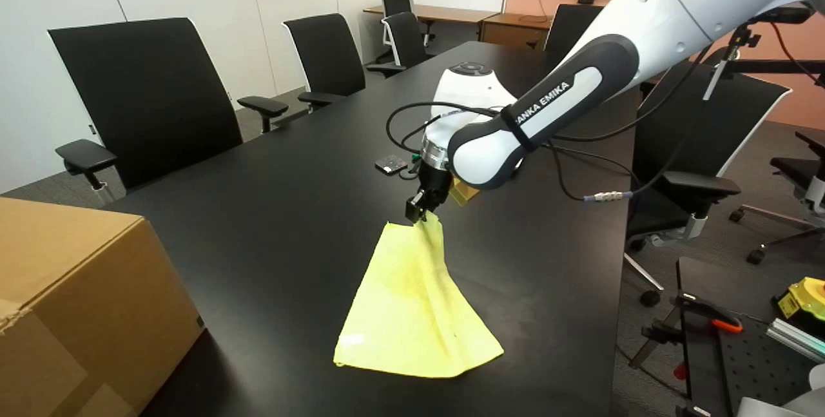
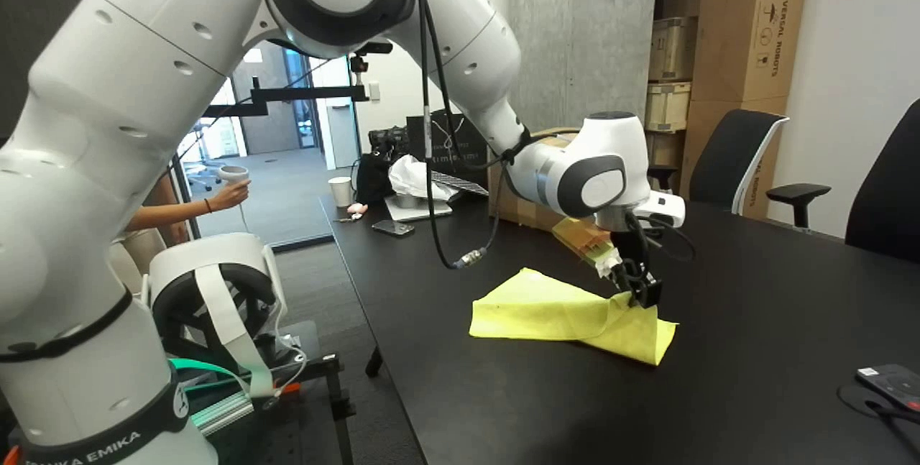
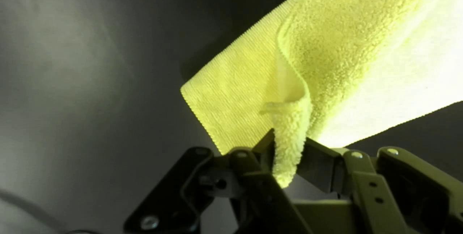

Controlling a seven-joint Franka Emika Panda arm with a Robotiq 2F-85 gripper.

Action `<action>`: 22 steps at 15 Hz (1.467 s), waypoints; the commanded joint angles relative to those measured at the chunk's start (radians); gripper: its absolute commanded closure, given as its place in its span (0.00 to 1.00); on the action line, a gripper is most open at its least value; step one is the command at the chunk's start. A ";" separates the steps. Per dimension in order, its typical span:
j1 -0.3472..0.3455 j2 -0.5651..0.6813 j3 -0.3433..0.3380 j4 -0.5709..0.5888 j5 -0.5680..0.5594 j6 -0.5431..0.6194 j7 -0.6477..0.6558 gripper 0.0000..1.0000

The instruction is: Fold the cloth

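Note:
The pale-yellow cloth (image 1: 393, 314) lies on the dark table, with one end raised at my gripper (image 1: 419, 212). It also shows in an exterior view (image 2: 535, 312), where it is bent over itself near the gripper. In the wrist view the cloth (image 3: 235, 107) has one part lying flat and a fluffy part curling up above it. The gripper (image 3: 287, 150) is shut on a narrow fold of this raised part, which stands between both fingertips. The gripper (image 2: 640, 294) is low, just above the table. The underside of the cloth is hidden.
A cardboard box (image 1: 116, 314) stands on the table past the cloth's far end. A small dark device (image 1: 390, 164) with a cable lies near the arm. A phone (image 2: 393, 228) and a white cup (image 2: 341, 192) are near the table edge. Chairs (image 1: 148, 95) line the table.

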 commanded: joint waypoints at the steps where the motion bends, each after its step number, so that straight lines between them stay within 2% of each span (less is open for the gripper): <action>1: 0.030 0.120 0.004 0.185 -0.001 -0.014 0.034 0.95; 6: 0.087 0.228 -0.031 0.333 -0.009 0.032 0.109 0.95; 8: 0.109 0.261 -0.062 0.381 -0.020 0.050 0.140 0.64; 9: 0.122 0.275 -0.087 0.401 -0.033 0.051 0.153 0.59; 12: 0.145 0.299 -0.160 0.434 -0.082 0.018 0.173 0.35; 17: 0.143 0.191 -0.173 0.298 -0.131 -0.133 0.137 0.00; 22: 0.143 0.032 -0.113 0.126 -0.162 -0.345 0.077 0.00</action>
